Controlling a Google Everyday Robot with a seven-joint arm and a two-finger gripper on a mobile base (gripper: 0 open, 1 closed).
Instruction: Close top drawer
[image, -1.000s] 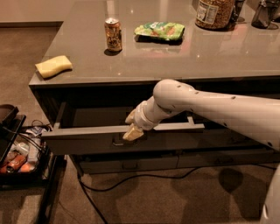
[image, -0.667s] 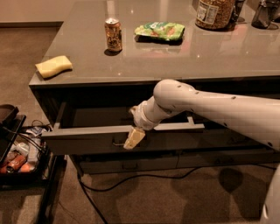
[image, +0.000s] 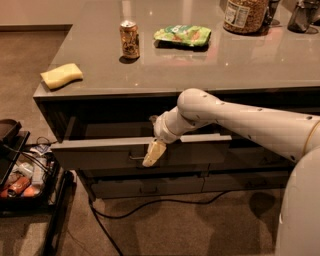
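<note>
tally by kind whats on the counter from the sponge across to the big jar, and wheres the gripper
sponge: 1
can: 1
snack bag: 1
jar: 1
total: 4
gripper: at the front of the open top drawer

Top drawer (image: 95, 152): seen pulled partly out beneath the counter (image: 225, 62).
Gripper (image: 153, 154): positioned at the drawer front, just beside the bar pull (image: 135, 157).

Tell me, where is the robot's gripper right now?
In the camera view the gripper sits left of centre, at the front of the pulled-out top drawer, right beside its silver pull and below the counter.
</note>
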